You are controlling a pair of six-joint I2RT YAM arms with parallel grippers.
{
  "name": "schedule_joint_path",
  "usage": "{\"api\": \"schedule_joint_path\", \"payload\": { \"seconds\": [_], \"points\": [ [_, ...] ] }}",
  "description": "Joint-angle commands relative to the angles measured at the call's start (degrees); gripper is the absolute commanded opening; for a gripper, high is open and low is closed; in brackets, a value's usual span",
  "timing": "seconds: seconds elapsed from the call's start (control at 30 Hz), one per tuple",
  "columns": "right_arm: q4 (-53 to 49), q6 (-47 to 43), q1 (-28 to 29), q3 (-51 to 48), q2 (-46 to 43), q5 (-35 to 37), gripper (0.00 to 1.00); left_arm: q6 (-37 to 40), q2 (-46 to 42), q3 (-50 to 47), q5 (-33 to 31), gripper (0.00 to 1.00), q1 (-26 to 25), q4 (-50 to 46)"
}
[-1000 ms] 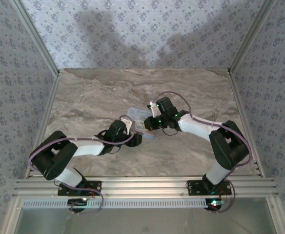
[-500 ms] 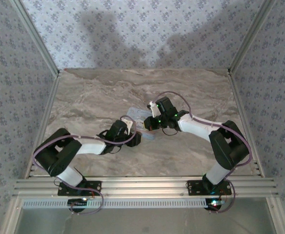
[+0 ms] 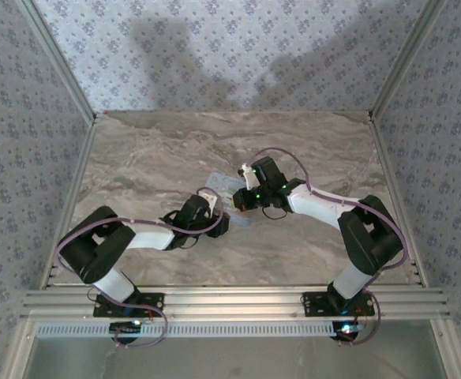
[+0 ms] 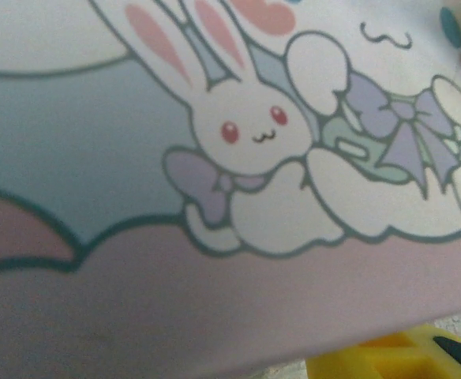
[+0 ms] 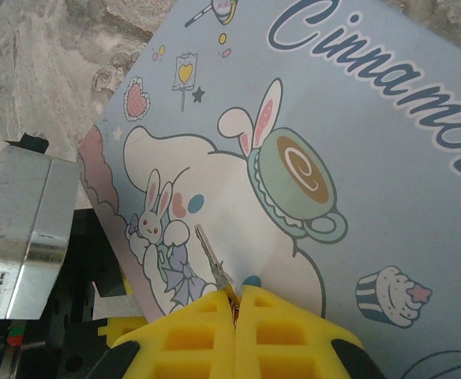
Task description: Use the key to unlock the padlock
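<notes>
two arms meeting over a printed tin, seen from above and from each wrist. patterned walls close the cell on the left, far and right sides. the marbled table is bare around the work, so there is free room far and left of the arms. both arms fold inward to the table's middle, where the light-blue cartoon tin lies flat with its long axis running far-left to near-right.

the left gripper sits at the tin's near-left edge. its wrist camera is pressed close to the printed lid, and one yellow fingertip shows at the lower border — the jaws are part open, but whether they are clamped on something cannot be told. the right gripper reaches in from the right with its yellow fingers pressed together, pinching the key by its head.

the key's blade juts straight out of the fingertips, low over the lid, its long axis pointing left toward the left gripper. the padlock is too small to pick out here — judged to lie on that left side, so the right arm carries the insertion and must line the blade up with the keyway.
</notes>
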Motion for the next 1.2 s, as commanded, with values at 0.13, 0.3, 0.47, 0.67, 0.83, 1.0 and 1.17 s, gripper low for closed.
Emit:
{"api": "schedule_joint_path", "payload": {
  "seconds": [0.13,0.3,0.47,0.67,0.83,1.0,1.17],
  "points": [
    [-5.7,-0.9,1.0,-0.6,1.4,1.6,0.0,0.4,2.2,3.3,3.3,0.43,-2.3,3.7],
    [-5.6,-0.9,1.0,-0.6,1.3,1.7,0.0,0.3,2.1,3.4,3.2,0.4,-2.6,3.8],
    [-5.6,-0.9,1.0,-0.5,1.5,1.7,0.0,0.2,2.3,3.5,3.1,0.39,-2.9,4.0],
    [-5.7,-0.8,1.0,-0.6,1.5,1.8,0.0,0.1,2.1,3.6,3.1,0.38,-3.0,4.1],
    [-5.7,-0.8,1.1,-0.5,1.5,1.8,0.0,0.0,2.3,3.9,2.8,0.39,-3.5,4.0],
    [-5.6,-0.8,1.1,-0.5,1.4,1.8,0.0,-0.1,2.3,4.1,2.6,0.39,-3.7,4.1],
    [-5.6,-0.7,1.2,-0.5,1.3,1.8,0.0,-0.2,2.3,4.3,1.9,0.39,-4.0,3.8]
  ]
}}
